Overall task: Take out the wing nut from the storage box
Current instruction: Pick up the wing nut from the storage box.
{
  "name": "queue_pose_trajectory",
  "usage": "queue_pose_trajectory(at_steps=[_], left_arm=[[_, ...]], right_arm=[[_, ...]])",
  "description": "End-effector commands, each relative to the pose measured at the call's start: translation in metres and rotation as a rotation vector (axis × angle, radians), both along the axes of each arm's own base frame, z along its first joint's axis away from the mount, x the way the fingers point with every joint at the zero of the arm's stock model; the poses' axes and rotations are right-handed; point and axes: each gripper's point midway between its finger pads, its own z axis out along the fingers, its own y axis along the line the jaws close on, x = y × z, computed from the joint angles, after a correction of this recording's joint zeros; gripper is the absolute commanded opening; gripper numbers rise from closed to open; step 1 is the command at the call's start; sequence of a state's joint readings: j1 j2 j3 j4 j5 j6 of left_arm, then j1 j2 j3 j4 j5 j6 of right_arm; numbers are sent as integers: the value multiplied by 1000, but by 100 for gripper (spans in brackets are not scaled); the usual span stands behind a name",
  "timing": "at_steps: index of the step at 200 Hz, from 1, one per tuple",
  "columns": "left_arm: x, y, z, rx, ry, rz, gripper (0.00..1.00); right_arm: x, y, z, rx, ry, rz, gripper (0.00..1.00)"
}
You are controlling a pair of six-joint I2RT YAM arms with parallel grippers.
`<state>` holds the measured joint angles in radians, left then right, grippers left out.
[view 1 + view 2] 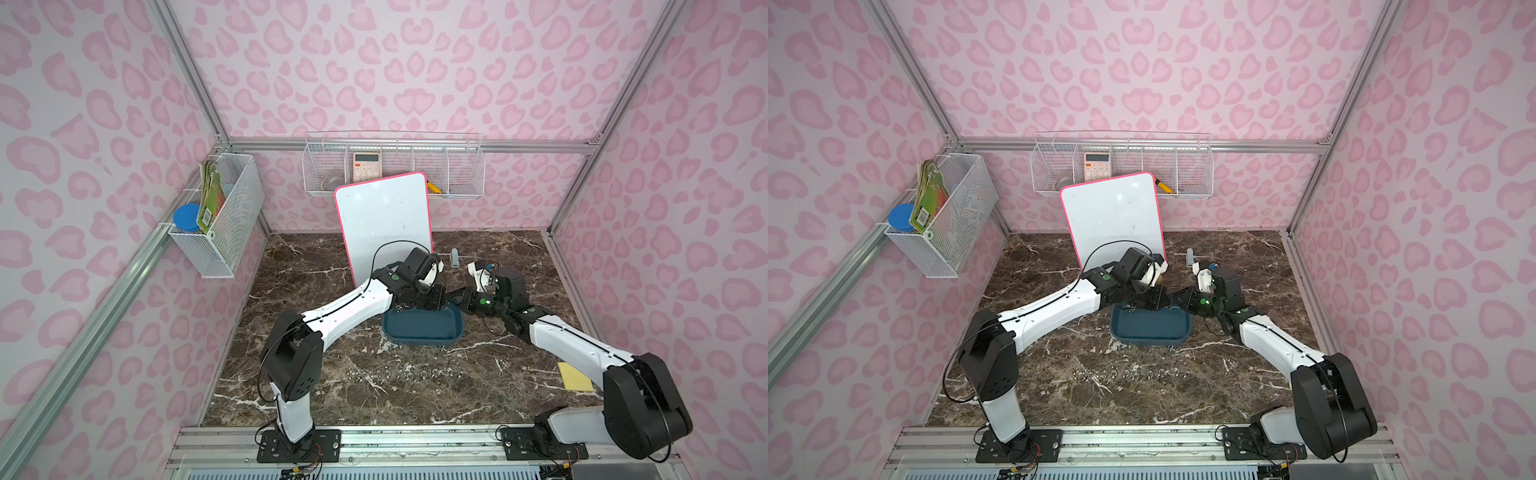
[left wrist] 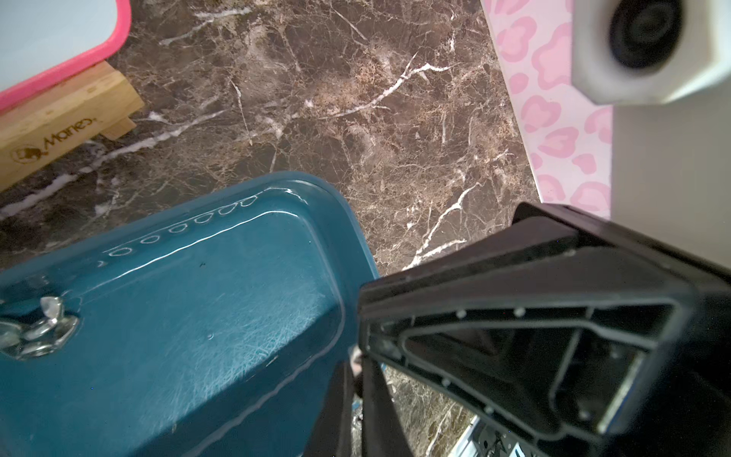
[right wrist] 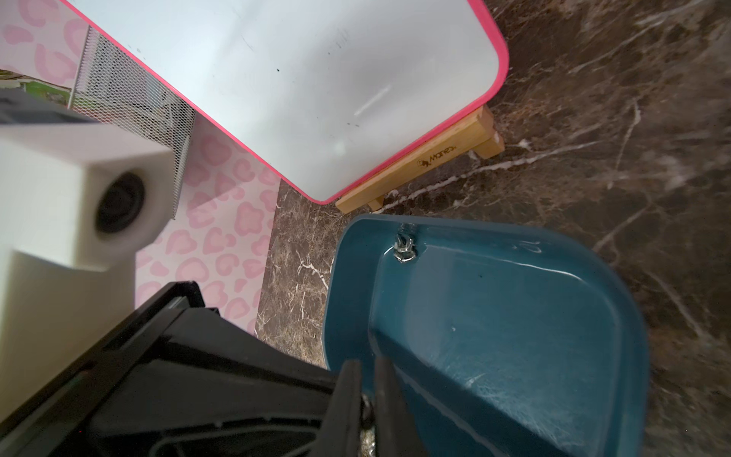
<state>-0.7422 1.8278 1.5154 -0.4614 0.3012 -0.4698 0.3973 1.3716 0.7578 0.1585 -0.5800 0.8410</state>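
I see both pincers pressed together: left gripper [image 1: 430, 300] over the far rim of the storage box [image 1: 419, 330], right gripper [image 3: 367, 362] at its right rim. Wing nuts [image 3: 403, 248] lie in its far-left corner, uncollected; a row of nuts [image 1: 399, 373] lies outside, nearer.

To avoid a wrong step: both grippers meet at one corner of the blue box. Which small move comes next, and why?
Probably open the left gripper slightly. Both grippers look shut, tip to tip at the storage box corner, and something shiny, perhaps a wing nut, sits between the fingers of the right gripper.
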Motion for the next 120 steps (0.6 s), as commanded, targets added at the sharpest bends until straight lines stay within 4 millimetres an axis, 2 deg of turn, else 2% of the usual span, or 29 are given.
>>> queue_pose_trajectory(at_steps=[1,32,54,77,103,120], left_arm=[[2,-7,7,-32,-16,-14,8],[3,-7,10,-34,-25,-14,12],[4,-3,11,-20,-30,-2,32],[5,3,11,2,-30,18,40],[8,19,11,13,-17,78,64],[10,32,13,8,-2,115,72]], right_arm=[[1,1,6,7,-14,4,0],[2,0,6,-2,-13,0,0],[1,-3,5,-26,-17,-6,0],[-2,-12,3,-85,-23,-25,0],[-12,-25,-5,-168,-9,-44,0],[-22,-36,-15,-230,18,-54,0]])
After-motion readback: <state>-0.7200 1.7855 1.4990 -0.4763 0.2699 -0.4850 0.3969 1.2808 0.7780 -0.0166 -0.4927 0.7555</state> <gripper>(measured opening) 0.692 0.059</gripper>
